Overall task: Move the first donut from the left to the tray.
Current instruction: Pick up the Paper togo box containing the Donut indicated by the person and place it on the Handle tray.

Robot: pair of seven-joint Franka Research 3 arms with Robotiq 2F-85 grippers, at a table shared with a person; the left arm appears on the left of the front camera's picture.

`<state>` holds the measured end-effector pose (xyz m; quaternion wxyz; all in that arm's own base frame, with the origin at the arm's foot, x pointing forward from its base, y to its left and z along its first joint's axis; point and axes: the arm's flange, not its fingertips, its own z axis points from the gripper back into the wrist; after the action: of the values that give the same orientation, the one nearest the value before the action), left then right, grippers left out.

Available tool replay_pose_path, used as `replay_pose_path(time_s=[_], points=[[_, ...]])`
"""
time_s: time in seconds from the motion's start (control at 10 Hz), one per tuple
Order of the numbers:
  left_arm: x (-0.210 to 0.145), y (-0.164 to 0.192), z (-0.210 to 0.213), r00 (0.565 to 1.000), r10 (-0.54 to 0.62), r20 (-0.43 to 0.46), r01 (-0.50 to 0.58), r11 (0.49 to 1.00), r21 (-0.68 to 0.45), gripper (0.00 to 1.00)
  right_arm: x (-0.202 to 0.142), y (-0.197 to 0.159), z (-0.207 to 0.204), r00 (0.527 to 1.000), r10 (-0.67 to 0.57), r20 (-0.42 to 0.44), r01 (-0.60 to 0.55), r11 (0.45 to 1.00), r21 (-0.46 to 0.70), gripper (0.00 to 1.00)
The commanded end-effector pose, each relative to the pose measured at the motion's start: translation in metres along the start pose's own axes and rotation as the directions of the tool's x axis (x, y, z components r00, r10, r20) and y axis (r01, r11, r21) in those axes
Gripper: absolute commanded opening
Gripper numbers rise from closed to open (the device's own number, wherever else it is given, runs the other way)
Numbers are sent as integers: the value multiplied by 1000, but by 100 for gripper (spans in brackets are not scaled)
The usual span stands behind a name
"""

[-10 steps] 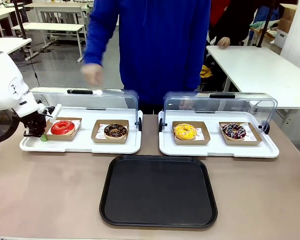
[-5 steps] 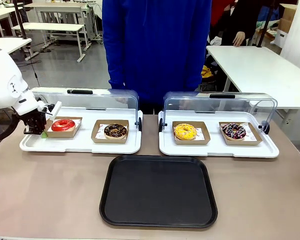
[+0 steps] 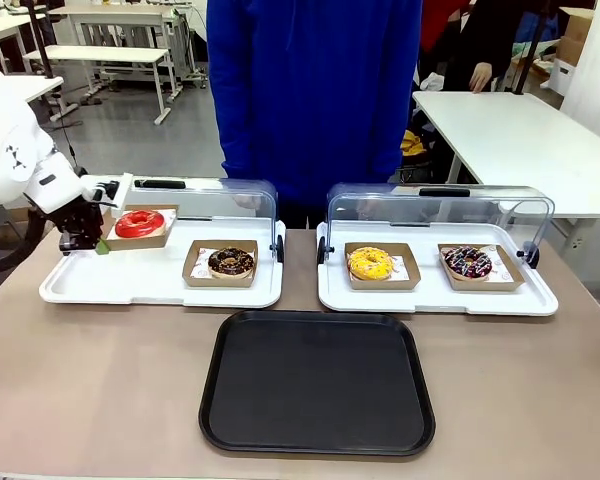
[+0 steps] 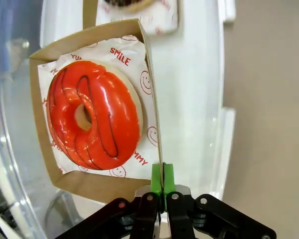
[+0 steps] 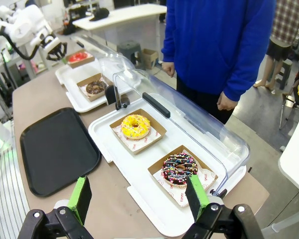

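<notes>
Red donut (image 3: pixel 139 223) now lifted, apparently clear of white display tray (image 3: pixel 160 288), left gripper (image 4: pixel 162 175) pinching its cardboard rim.

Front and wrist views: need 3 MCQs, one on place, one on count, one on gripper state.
1. Where is the red donut in its cardboard tray?
A. lying on the black tray
B. held up above the left white display tray
C. in the person's hand

2. How many donuts sit in the right white display tray?
A. one
B. two
C. three

3. How does the left gripper stand?
A. wide open, away from the cardboard
B. shut on nothing
C. shut on the cardboard tray's wall

Key: 1 B, the front view shows it raised off the left white display tray, with the black tray bare; 2 B, the yellow donut and the sprinkled donut; 3 C, the left wrist view shows green pads pinching the cardboard edge.
</notes>
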<state>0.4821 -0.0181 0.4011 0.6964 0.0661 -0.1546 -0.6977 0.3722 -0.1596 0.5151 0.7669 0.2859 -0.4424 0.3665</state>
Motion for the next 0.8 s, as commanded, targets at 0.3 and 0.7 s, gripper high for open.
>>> replay_pose_path(time_s=[0.3,0.7], points=[[109,-95,30,994,-95,51,94,996,6,2,3,-3,-1,999,25,33,-25,1000,-1,100],[160,-151,30,986,-164,30,162,986,49,2,3,-3,-1,999,25,33,-25,1000,-1,100]])
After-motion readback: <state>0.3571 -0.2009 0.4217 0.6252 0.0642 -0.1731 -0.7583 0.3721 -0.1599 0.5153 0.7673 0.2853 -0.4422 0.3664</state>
